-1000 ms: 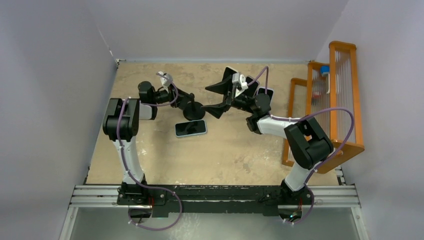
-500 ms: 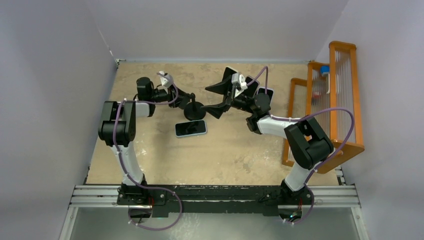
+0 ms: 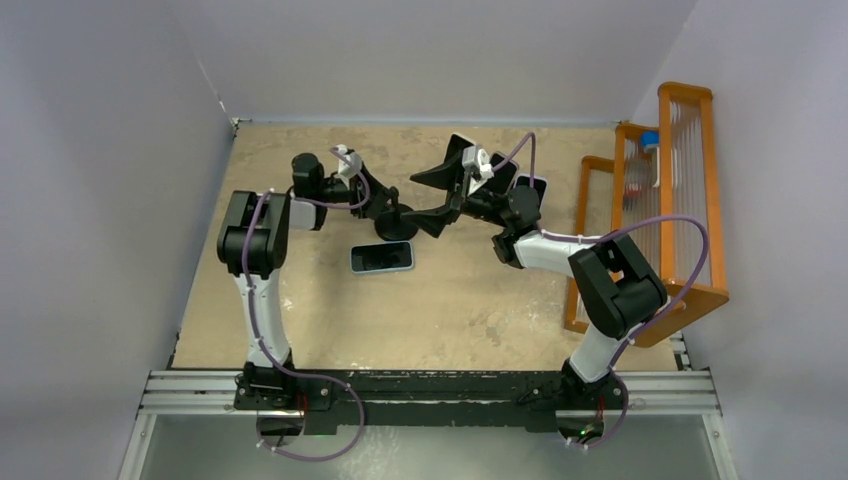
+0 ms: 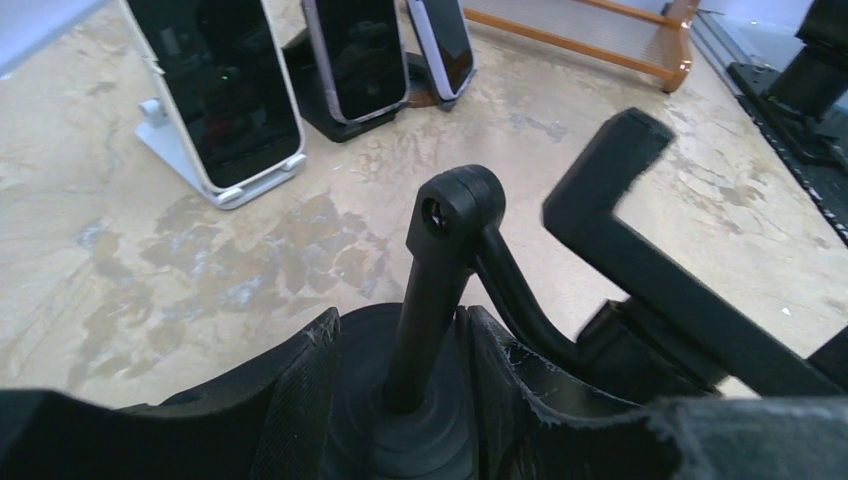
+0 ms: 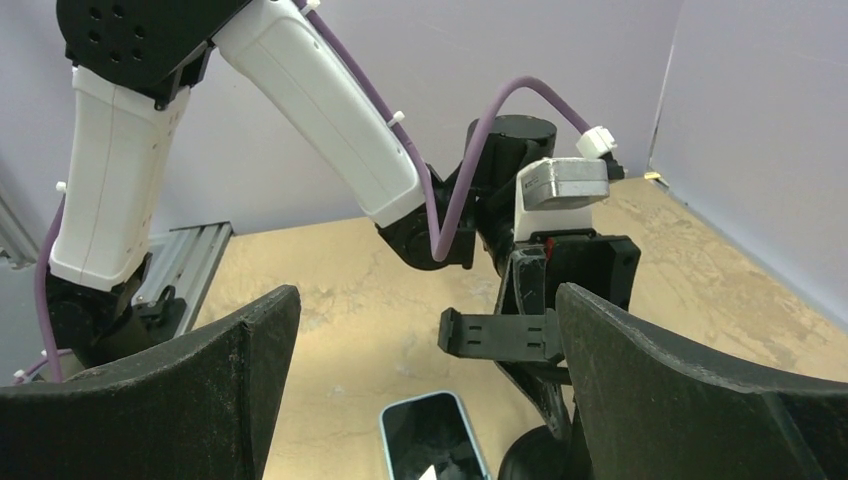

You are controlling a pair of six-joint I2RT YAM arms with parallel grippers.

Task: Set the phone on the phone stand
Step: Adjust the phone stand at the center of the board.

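Note:
The phone [image 3: 381, 257], black-screened in a light blue case, lies flat on the table; its top end also shows low in the right wrist view [image 5: 430, 440]. The black phone stand [image 3: 397, 222] stands just behind it. My left gripper [image 3: 383, 204] is part open above the stand's round base [image 4: 410, 430], one finger on each side of the upright post [image 4: 440, 290]. The stand's cradle [image 5: 500, 335] points toward the front of the table. My right gripper [image 5: 425, 300] stands wide open with nothing between its fingers, higher than the cradle and above the phone.
Three other phones rest on their own stands at the back [image 4: 215, 90] [image 4: 355, 55] [image 4: 445, 40]. An orange wooden rack [image 3: 680, 200] fills the right side of the table. Walls close in the left and back.
My left arm's elbow swung out left and then back right. The left gripper and the stand shifted slightly right. The right arm and the phone have not moved.

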